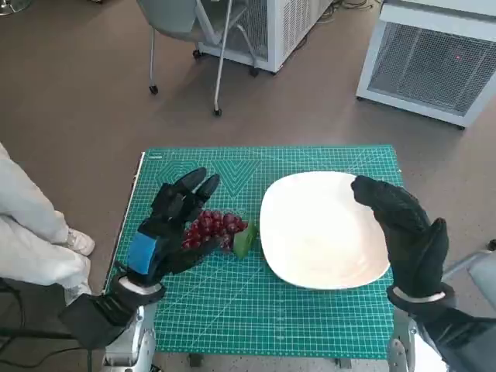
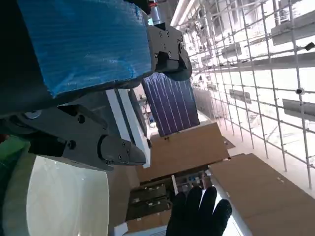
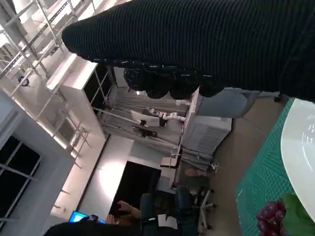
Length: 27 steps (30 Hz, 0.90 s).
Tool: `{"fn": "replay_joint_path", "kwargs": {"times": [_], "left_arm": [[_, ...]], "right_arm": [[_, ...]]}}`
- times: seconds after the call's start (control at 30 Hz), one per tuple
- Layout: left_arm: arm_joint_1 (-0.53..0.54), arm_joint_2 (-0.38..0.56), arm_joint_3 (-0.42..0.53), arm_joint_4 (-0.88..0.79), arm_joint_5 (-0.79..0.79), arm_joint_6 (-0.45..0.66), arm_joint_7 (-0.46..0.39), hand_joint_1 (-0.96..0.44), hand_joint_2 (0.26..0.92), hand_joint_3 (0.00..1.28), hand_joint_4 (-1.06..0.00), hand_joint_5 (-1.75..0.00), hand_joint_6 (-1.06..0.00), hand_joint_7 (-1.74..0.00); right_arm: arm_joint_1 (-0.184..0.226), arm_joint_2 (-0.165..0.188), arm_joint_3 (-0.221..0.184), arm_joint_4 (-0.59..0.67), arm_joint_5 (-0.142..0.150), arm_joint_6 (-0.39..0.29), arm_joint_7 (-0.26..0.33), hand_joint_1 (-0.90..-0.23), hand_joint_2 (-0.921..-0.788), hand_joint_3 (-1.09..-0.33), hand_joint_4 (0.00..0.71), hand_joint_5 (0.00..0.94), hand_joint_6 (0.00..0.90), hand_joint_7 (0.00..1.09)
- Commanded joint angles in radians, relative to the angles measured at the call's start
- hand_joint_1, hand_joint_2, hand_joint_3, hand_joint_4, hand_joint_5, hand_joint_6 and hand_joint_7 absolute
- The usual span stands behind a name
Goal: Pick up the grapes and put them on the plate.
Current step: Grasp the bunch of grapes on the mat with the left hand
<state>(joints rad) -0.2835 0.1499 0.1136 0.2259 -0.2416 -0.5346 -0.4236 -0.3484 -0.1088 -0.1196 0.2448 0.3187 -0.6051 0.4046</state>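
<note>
A bunch of dark red grapes with a green leaf lies on the green cutting mat, just left of the white plate. My left hand hovers above and to the left of the bunch. Its fingers and thumb are open, well clear of the grapes, without closing on them. My right hand hovers open over the plate's right rim. The right wrist view shows the grapes, the leaf and the plate's edge. The left wrist view catches the plate and the gloved right hand.
The mat covers the small table; brown floor lies all round. A person's pale trouser legs and shoes are close at the left. A chair and white cabinets stand beyond the table's far edge.
</note>
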Motion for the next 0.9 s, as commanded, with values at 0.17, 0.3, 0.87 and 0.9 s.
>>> {"fn": "replay_joint_path", "kwargs": {"times": [0.17, 0.3, 0.87, 0.9], "left_arm": [[0.022, -0.003, -0.008, 0.008, 0.009, -0.022, 0.001, -0.16, 0.921, 0.15, -0.38, 0.0, -0.16, -0.51], [0.024, -0.001, -0.008, 0.006, 0.007, -0.018, 0.0, -0.16, 0.921, 0.15, -0.37, 0.0, -0.16, -0.5], [0.021, 0.083, -0.003, -0.032, 0.154, 0.024, 0.058, -0.17, 0.921, 0.14, -0.32, 0.0, -0.14, -0.45], [0.024, 0.107, -0.005, -0.051, 0.209, 0.045, 0.076, -0.17, 0.921, 0.12, -0.3, 0.0, -0.14, -0.42]], "right_arm": [[0.003, 0.007, -0.004, 0.007, 0.0, 0.014, -0.007, -0.488, -0.921, -0.549, 0.659, 0.011, 0.244, 0.83], [0.002, 0.005, -0.002, 0.004, -0.004, 0.013, -0.007, -0.488, -0.921, -0.545, 0.659, 0.011, 0.245, 0.83], [0.006, -0.002, -0.002, 0.005, -0.011, -0.001, -0.002, -0.488, -0.921, -0.544, 0.658, 0.011, 0.241, 0.83], [0.006, -0.002, -0.002, 0.006, -0.012, -0.002, -0.001, -0.488, -0.921, -0.545, 0.658, 0.011, 0.24, 0.83]]}}
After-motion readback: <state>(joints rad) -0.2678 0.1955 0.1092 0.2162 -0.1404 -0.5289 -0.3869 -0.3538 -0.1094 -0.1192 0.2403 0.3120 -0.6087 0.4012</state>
